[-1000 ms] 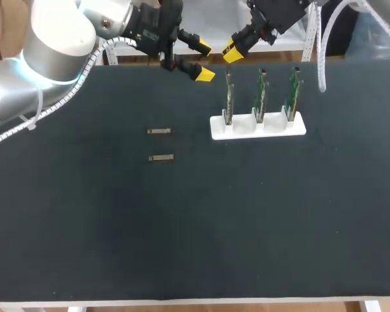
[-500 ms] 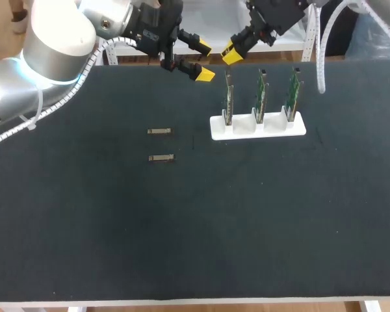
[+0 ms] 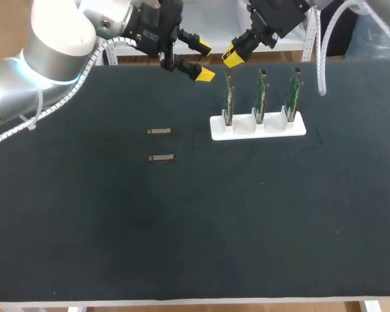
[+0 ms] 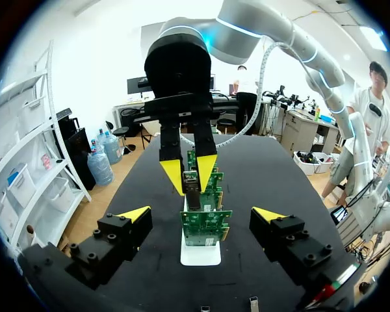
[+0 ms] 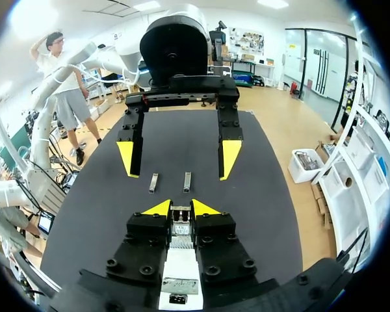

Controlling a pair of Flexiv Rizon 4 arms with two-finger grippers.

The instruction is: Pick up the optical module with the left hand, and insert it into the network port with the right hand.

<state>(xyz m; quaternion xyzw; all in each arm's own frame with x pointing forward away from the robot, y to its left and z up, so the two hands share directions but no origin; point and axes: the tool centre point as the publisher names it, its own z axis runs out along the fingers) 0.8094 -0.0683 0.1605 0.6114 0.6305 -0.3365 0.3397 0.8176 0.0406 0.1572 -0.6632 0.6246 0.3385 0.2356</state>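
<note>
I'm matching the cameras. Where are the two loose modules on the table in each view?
Head view: loose modules left of the white rack.
Left wrist view: below the left gripper, short of the rack.
Right wrist view: ahead of the right gripper, past the left gripper.
Shared landmark: left gripper.

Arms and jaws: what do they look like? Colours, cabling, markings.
Both arms are silver-grey with rounded joints: left arm, right arm. Each has a glowing blue ring and white corrugated cable hose. The jaws are black, blocky, bolted, with bright yellow wedge tips.
</note>
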